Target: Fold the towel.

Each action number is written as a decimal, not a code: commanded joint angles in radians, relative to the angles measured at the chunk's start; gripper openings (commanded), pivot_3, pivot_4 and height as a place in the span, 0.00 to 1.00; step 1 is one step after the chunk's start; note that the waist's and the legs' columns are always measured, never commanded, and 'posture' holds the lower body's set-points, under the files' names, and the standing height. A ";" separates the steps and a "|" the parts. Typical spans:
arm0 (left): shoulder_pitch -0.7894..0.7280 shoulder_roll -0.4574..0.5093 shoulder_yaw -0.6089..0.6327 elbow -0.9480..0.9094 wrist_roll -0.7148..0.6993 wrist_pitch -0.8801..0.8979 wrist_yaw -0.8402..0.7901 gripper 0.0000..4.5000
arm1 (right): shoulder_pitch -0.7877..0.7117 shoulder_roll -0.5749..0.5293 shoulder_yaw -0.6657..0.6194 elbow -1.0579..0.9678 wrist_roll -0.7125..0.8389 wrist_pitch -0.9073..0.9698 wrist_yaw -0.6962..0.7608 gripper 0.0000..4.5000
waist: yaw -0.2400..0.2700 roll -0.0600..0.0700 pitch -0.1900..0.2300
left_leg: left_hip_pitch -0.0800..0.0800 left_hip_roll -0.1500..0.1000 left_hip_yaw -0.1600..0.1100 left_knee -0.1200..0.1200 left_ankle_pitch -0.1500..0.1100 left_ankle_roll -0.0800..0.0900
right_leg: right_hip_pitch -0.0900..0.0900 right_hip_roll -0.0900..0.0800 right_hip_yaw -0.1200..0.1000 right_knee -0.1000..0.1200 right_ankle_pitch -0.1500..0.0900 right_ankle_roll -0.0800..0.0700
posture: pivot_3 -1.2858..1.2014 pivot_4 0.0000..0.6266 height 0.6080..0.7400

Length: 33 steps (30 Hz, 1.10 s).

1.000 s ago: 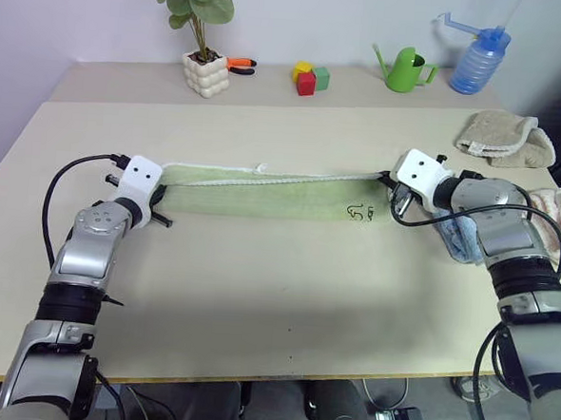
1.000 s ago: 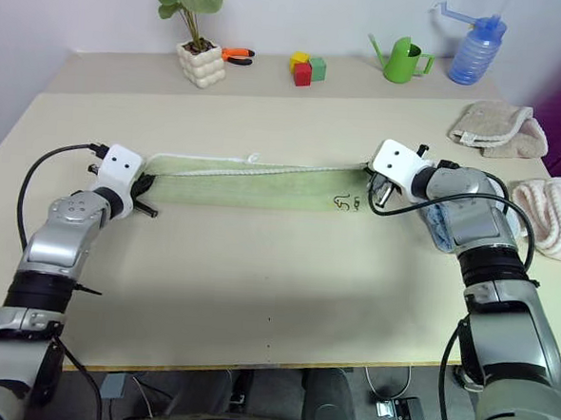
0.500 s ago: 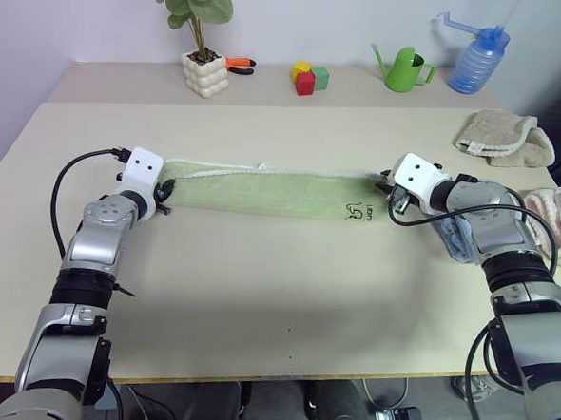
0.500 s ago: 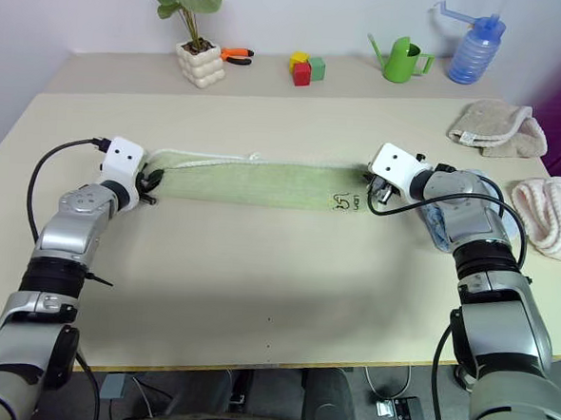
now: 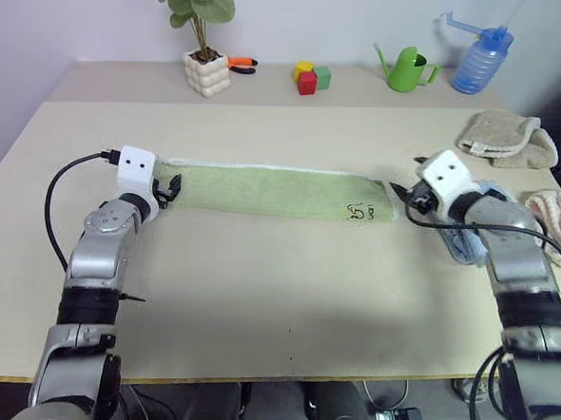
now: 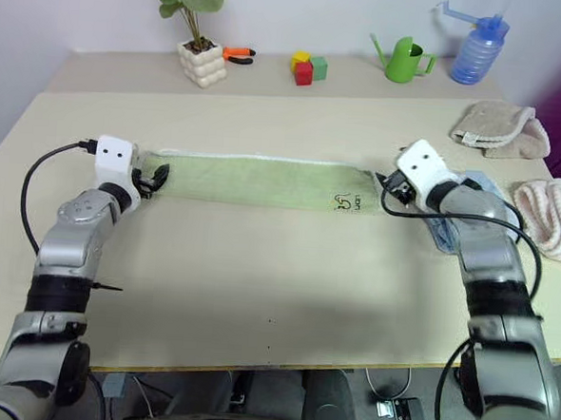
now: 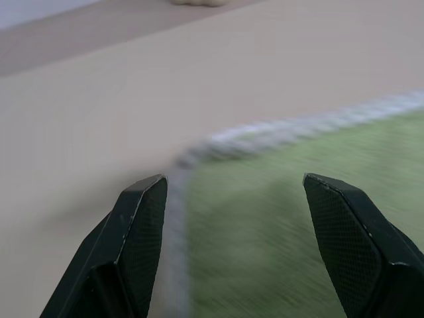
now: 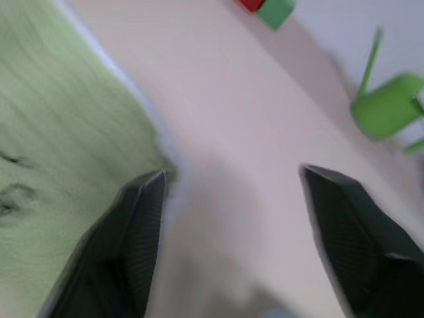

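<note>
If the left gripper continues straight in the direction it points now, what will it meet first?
Most likely the towel. The left gripper stands open at the towel's left end, pointing along the cloth, and the left wrist view shows the whitish edge corner between its fingers. Its height above the cloth is unclear, so it might pass just over it.

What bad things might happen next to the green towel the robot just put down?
The towel lies in a long flat strip, and both end effectors, left and right, are open right at its ends. An open finger might snag the whitish edging and drag the fold crooked. The right arm also sits close to the light-blue towel, so it may catch that one instead.
</note>
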 commanded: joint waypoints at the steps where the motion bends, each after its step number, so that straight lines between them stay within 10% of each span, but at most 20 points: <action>1: 0.054 -0.018 -0.025 -0.142 -0.031 0.046 -0.024 0.75 | 0.085 0.046 -0.117 -0.269 0.164 0.261 -0.040 0.99 | 0.000 0.000 0.000 | 0.000 0.000 0.000 0.001 0.000 0.000 | 0.000 0.000 0.000 0.000 0.000 0.000 | 0.52 0.24 0.93; 12: 0.209 -0.145 -0.317 -0.422 -0.054 -0.117 -0.181 0.75 | 0.212 0.471 -0.368 -0.662 0.542 1.027 -0.446 0.99 | 0.003 0.001 -0.001 | 0.003 0.000 0.000 0.001 -0.003 0.005 | 0.001 0.000 0.001 0.004 0.001 -0.001 | 0.52 0.24 0.93; 27: 0.177 -0.197 -0.370 -0.414 -0.038 -0.220 -0.210 0.75 | -0.085 0.723 -0.642 -0.332 0.608 1.010 -0.741 0.99 | -0.006 0.003 -0.003 | 0.005 0.000 0.001 0.001 -0.003 0.006 | 0.002 0.003 0.001 0.006 0.001 -0.001 | 0.52 0.24 0.93; 33: 0.194 -0.183 -0.365 -0.418 -0.031 -0.228 -0.200 0.75 | -0.125 0.693 -0.633 -0.222 0.617 0.922 -0.763 0.47 | -0.008 0.004 -0.003 | 0.010 0.000 0.001 0.000 -0.003 0.006 | 0.006 0.003 0.001 0.006 0.001 -0.002 | 0.52 0.24 0.93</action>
